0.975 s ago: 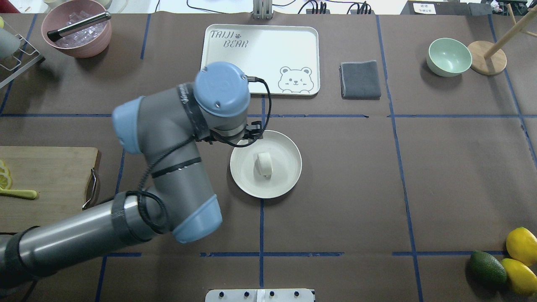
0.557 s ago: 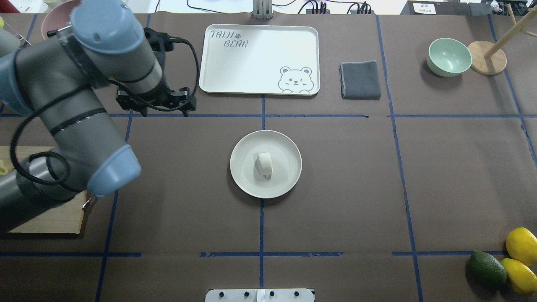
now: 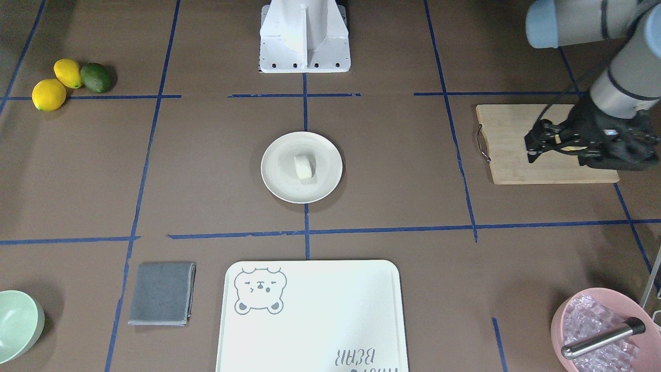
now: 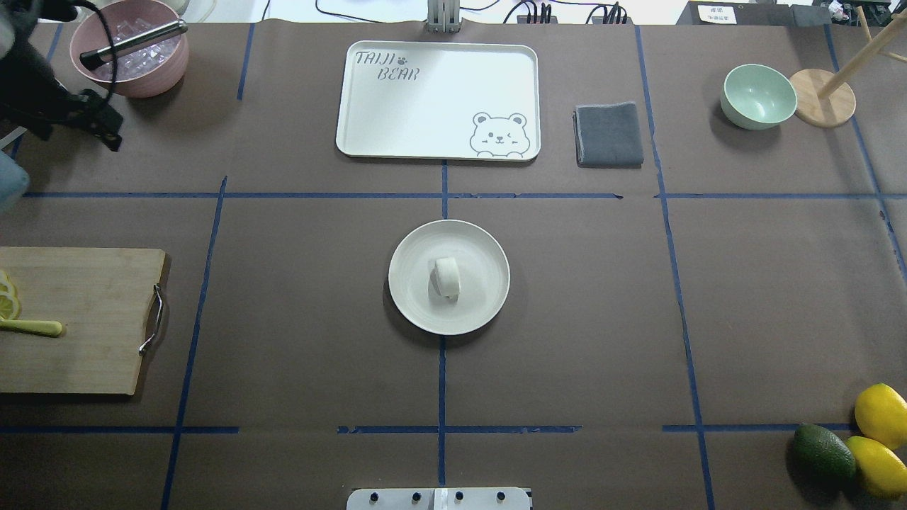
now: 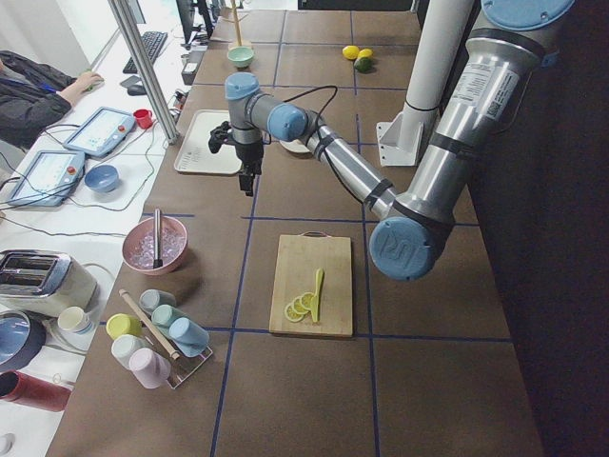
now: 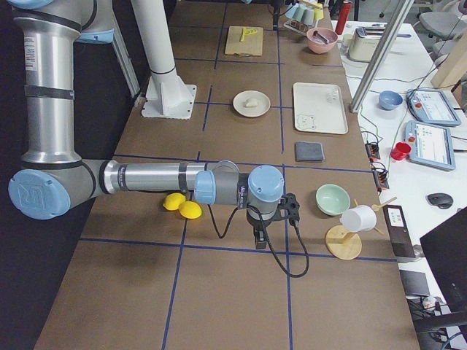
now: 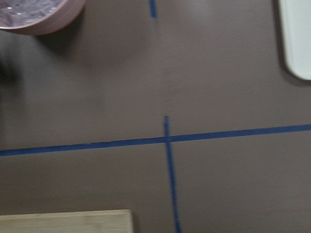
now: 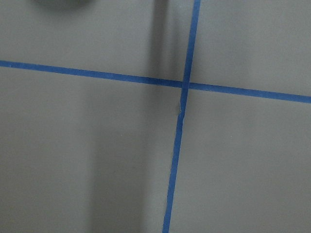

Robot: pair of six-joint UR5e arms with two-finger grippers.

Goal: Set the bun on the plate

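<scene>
The small off-white bun point(image 4: 445, 278) point(image 3: 304, 167) lies near the middle of the round cream plate point(image 4: 414, 312) point(image 3: 276, 181) at the table's centre, with nothing touching it. My left gripper point(image 4: 60, 131) point(image 3: 588, 155) hangs far off at the table's left side, near the pink bowl, open and empty. The left wrist view shows mostly brown table and blue tape, with no bun or plate. My right gripper point(image 6: 261, 237) shows only in the exterior right view, low over the table far from the plate, and it is open and empty.
A bear-print tray point(image 4: 397, 106), a grey cloth point(image 4: 608, 134) and a mint-green bowl point(image 4: 758, 95) line the far side. The pink bowl point(image 4: 131, 49) of ice holds a metal tool. A cutting board point(image 4: 78, 319) carries lemon slices point(image 4: 8, 297). Lemons and an avocado point(image 4: 822, 453) lie near right.
My left arm has swung from beside the plate away to the far left back corner, leaving the overhead view almost entirely. The bun and plate have not moved.
</scene>
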